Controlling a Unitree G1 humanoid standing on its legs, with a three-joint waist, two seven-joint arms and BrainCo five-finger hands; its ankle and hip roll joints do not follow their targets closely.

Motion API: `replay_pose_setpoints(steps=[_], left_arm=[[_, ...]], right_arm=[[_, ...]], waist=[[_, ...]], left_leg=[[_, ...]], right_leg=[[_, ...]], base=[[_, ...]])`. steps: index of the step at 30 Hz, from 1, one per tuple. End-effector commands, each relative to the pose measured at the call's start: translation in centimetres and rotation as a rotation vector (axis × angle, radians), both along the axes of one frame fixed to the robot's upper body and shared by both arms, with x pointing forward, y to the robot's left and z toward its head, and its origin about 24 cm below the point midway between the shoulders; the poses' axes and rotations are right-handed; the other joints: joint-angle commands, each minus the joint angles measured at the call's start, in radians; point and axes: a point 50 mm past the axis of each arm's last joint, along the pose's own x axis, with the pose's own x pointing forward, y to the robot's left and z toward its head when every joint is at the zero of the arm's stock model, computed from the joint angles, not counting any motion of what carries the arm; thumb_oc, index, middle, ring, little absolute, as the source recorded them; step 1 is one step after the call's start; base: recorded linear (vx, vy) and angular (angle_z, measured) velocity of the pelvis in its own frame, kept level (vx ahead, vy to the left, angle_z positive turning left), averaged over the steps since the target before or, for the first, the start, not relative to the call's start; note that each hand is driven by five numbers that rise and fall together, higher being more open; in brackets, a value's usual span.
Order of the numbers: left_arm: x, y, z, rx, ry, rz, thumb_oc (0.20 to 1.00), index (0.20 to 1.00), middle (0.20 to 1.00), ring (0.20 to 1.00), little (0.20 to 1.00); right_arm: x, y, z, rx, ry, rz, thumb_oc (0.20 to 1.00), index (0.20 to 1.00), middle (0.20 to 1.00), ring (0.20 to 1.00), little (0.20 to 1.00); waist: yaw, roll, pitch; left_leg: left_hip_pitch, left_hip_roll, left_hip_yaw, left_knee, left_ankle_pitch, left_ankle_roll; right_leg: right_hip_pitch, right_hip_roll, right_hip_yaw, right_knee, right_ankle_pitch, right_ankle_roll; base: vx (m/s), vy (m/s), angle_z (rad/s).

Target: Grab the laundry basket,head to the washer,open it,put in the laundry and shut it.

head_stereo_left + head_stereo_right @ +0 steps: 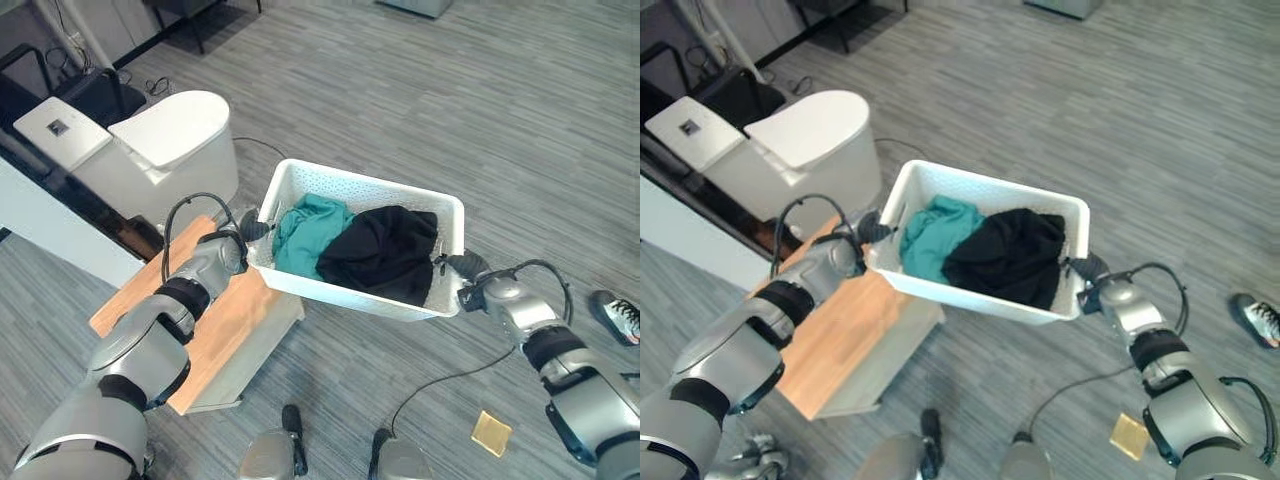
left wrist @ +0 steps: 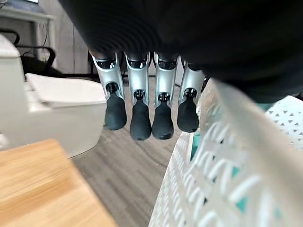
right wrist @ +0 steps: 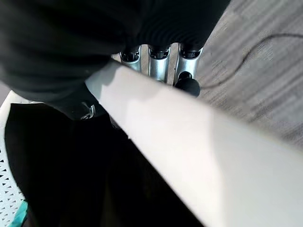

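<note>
A white perforated laundry basket (image 1: 370, 182) hangs between my two hands, its left end over a low wooden table (image 1: 215, 330). In it lie a teal garment (image 1: 305, 235) and a black garment (image 1: 385, 250). My left hand (image 1: 245, 235) grips the basket's left end. Its fingers (image 2: 142, 113) hang down outside the wall (image 2: 213, 179), and the rim runs under the palm. My right hand (image 1: 468, 268) holds the right end. There the rim (image 3: 199, 156) crosses the hand, with the fingers (image 3: 187, 82) outside it and the black garment (image 3: 71, 179) just inside.
A white toilet (image 1: 170, 135) stands at the left behind the table, with a white wall panel (image 1: 40, 225) in front of it. A person's shoe (image 1: 620, 315) shows at the right edge. A small yellow square (image 1: 491, 432) lies on the grey plank floor.
</note>
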Motion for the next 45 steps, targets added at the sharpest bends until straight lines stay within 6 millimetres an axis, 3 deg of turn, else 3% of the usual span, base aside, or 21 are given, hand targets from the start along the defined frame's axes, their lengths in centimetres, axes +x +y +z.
replay_pose_setpoints(steps=[1,3,4,6,7,8,12,21,23,26,31,32,34,36,38,39,40,41,42,43,45], left_arm=[[0.4,1.5,2.0,-0.038,-0.105,0.057,0.2,0.2,0.2,0.2,0.2],[0.5,1.5,2.4,-0.039,-0.115,0.056,0.2,0.2,0.2,0.2,0.2],[0.6,1.3,2.9,-0.039,-0.128,0.052,0.2,0.2,0.2,0.2,0.2],[0.8,0.7,3.1,-0.046,-0.135,0.043,0.2,0.2,0.2,0.2,0.2],[0.8,0.3,3.0,-0.048,-0.133,0.03,0.2,0.2,0.2,0.2,0.2],[0.6,-0.6,2.5,-0.051,-0.118,-0.003,0.2,0.2,0.2,0.2,0.2],[0.4,-0.3,1.4,-0.043,-0.084,0.009,0.2,0.2,0.2,0.2,0.2],[0.7,0.9,2.3,-0.021,-0.096,0.053,0.2,0.2,0.2,0.2,0.2],[0.8,0.8,2.5,-0.014,-0.095,0.044,0.2,0.2,0.2,0.2,0.2],[0.7,0.6,2.4,-0.02,-0.096,0.038,0.2,0.2,0.2,0.2,0.2],[0.1,1.1,1.3,-0.04,-0.074,0.03,0.2,0.2,0.2,0.2,0.2],[-0.1,1.2,0.7,-0.044,-0.06,0.028,0.2,0.2,0.2,0.2,0.2],[-0.5,1.9,0.4,-0.07,-0.059,0.046,0.2,0.2,0.2,0.2,0.2],[-0.6,2.2,0.5,-0.059,-0.065,0.041,0.2,0.2,0.2,0.2,0.2],[-1.0,2.5,-0.1,-0.044,-0.052,0.039,0.2,0.2,0.2,0.2,0.2],[-1.0,2.5,-0.1,-0.044,-0.052,0.039,0.2,0.2,0.2,0.2,0.2],[-1.2,2.7,-0.5,-0.036,-0.04,0.043,0.2,0.2,0.2,0.2,0.2],[-1.4,3.2,-0.9,0.002,-0.028,0.052,0.2,0.2,0.2,0.2,0.2],[-1.3,3.4,-0.7,0.011,-0.032,0.064,0.2,0.2,0.2,0.2,0.2],[-1.2,3.4,-0.8,0.009,-0.03,0.074,0.2,0.2,0.2,0.2,0.2],[-1.2,3.4,-0.8,0.004,-0.032,0.074,0.2,0.2,0.2,0.2,0.2]], right_arm=[[1.3,-0.7,3.8,-0.063,-0.146,0.003,0.2,0.2,0.2,0.2,0.2],[1.5,-0.7,4.5,-0.069,-0.164,0.007,0.2,0.2,0.2,0.2,0.2],[1.6,-1.0,5.0,-0.071,-0.176,-0.003,0.2,0.2,0.2,0.2,0.2],[1.8,-1.3,5.9,-0.093,-0.197,-0.007,0.2,0.2,0.2,0.2,0.2],[1.6,-1.9,5.7,-0.092,-0.192,-0.027,0.2,0.2,0.2,0.2,0.2],[1.2,-2.8,5.6,-0.088,-0.188,-0.055,0.2,0.2,0.2,0.2,0.2],[1.2,-2.9,5.2,-0.079,-0.175,-0.062,0.2,0.2,0.2,0.2,0.2],[1.2,-1.5,4.4,-0.05,-0.165,-0.023,0.2,0.2,0.2,0.2,0.2],[0.7,-1.1,4.1,-0.011,-0.182,-0.001,0.2,0.2,0.2,0.2,0.2],[0.3,-0.9,3.7,0.015,-0.189,0.013,0.2,0.2,0.2,0.2,0.2],[-0.2,-1.2,3.1,0.031,-0.184,0.012,0.2,0.2,0.2,0.2,0.2],[-0.3,-1.0,2.5,0.04,-0.175,0.009,0.2,0.2,0.2,0.2,0.2],[-0.3,-0.4,1.2,0.071,-0.137,0.0,0.2,0.2,0.2,0.2,0.2],[-0.4,0.6,0.4,0.096,-0.123,0.017,0.2,0.2,0.2,0.2,0.2],[-0.7,1.3,-0.5,0.118,-0.108,0.034,0.2,0.2,0.2,0.2,0.2],[-0.7,1.3,-0.5,0.118,-0.108,0.034,0.2,0.2,0.2,0.2,0.2],[-0.7,1.9,-0.7,0.119,-0.101,0.055,0.2,0.2,0.2,0.2,0.2],[-0.7,2.4,-0.6,0.114,-0.109,0.076,0.2,0.2,0.2,0.2,0.2],[-0.6,2.5,-0.5,0.111,-0.115,0.075,0.2,0.2,0.2,0.2,0.2],[-0.6,2.0,-0.4,0.103,-0.117,0.059,0.2,0.2,0.2,0.2,0.2],[-0.7,1.3,-0.3,0.091,-0.115,0.046,0.2,0.2,0.2,0.2,0.2]], waist=[[0.027,-0.039,-0.081],[0.033,-0.039,-0.069],[0.037,-0.038,-0.05],[0.04,-0.033,-0.019],[0.035,-0.031,-0.015],[0.02,-0.029,-0.017],[0.012,-0.028,-0.042],[-0.009,-0.037,-0.038],[-0.016,-0.065,-0.015],[-0.017,-0.087,-0.001],[0.042,-0.065,-0.022],[0.06,-0.078,-0.026],[0.088,-0.08,-0.065],[0.103,-0.112,-0.077],[0.101,-0.142,-0.079],[0.103,-0.139,-0.082],[0.098,-0.135,-0.088],[0.071,-0.093,-0.077],[0.064,-0.072,-0.077],[0.045,-0.067,-0.07],[0.02,-0.061,-0.069]], left_leg=[[-0.136,-0.001,-0.077,-0.086,0.047,-0.051],[-0.149,0.011,-0.117,-0.09,0.063,-0.062],[-0.163,0.009,-0.177,-0.083,0.074,-0.072],[-0.165,-0.026,-0.371,-0.099,0.068,-0.082],[-0.161,-0.037,-0.408,-0.108,0.062,-0.083],[-0.165,-0.043,-0.396,-0.092,0.077,-0.082],[-0.137,-0.052,-0.401,-0.115,0.09,-0.083],[-0.111,-0.01,-0.368,-0.135,0.106,-0.098],[-0.167,0.008,-0.349,-0.004,0.105,-0.097],[-0.221,-0.025,-0.301,0.12,0.045,-0.073],[-0.348,-0.147,-0.278,-0.043,0.07,-0.069],[-0.367,-0.162,-0.25,-0.037,0.078,-0.069],[-0.326,-0.159,-0.284,-0.024,0.089,-0.046],[-0.308,-0.189,-0.312,0.035,0.07,-0.02],[-0.262,-0.2,-0.283,0.06,0.024,0.008],[-0.265,-0.196,-0.283,0.058,0.026,0.007],[-0.235,-0.188,-0.279,0.051,0.006,0.019],[-0.127,-0.153,-0.271,0.031,-0.029,0.044],[-0.092,-0.14,-0.276,0.018,-0.039,0.051],[-0.048,-0.153,-0.295,0.005,-0.055,0.057],[-0.014,-0.159,-0.312,-0.007,-0.063,0.056]], right_leg=[[-0.065,-0.009,0.093,0.079,-0.049,0.046],[-0.079,0.011,0.103,0.082,-0.055,0.038],[-0.095,0.024,0.111,0.104,-0.061,0.028],[-0.127,0.06,0.127,0.149,-0.084,0.005],[-0.128,0.068,0.121,0.165,-0.091,0.002],[-0.123,0.074,0.109,0.188,-0.091,-0.005],[-0.101,0.089,0.105,0.184,-0.093,-0.01],[-0.089,0.128,0.128,0.152,-0.074,-0.026],[-0.061,0.133,0.135,0.122,-0.052,-0.037],[-0.022,0.124,0.119,0.083,-0.047,-0.036],[0.068,0.169,0.171,0.047,-0.092,-0.031],[0.094,0.163,0.181,0.054,-0.113,-0.03],[0.137,0.16,0.211,0.091,-0.152,-0.025],[0.119,0.14,0.221,0.198,-0.083,0.012],[0.07,0.131,0.245,0.377,0.094,0.102],[0.066,0.134,0.247,0.376,0.097,0.101],[0.027,0.134,0.253,0.454,0.151,0.126],[-0.077,0.093,0.187,0.65,0.209,0.158],[-0.123,0.077,0.166,0.679,0.195,0.128],[-0.167,0.066,0.151,0.674,0.136,0.096],[-0.198,0.079,0.145,0.633,0.106,0.082]], base=[[-0.29,-0.471,-0.47],[-0.16,-0.219,-0.1],[-0.15,-0.155,-0.43],[-0.15,-0.212,-0.31],[-0.03,-0.173,0.08],[0.03,-0.124,0.04],[0.07,-0.056,0.24],[0.06,-0.1,-0.1],[0.09,-0.223,0.04],[0.13,-0.132,0.12],[0.35,0.028,0.08],[0.62,0.127,-0.12],[0.66,0.158,-0.38],[0.56,0.12,-0.83],[0.42,0.098,-0.51],[0.33,0.108,-0.32],[0.63,0.258,-0.29],[0.8,0.335,-0.32],[0.83,0.347,-0.15],[0.52,0.186,-0.31],[0.34,0.088,-0.1]])
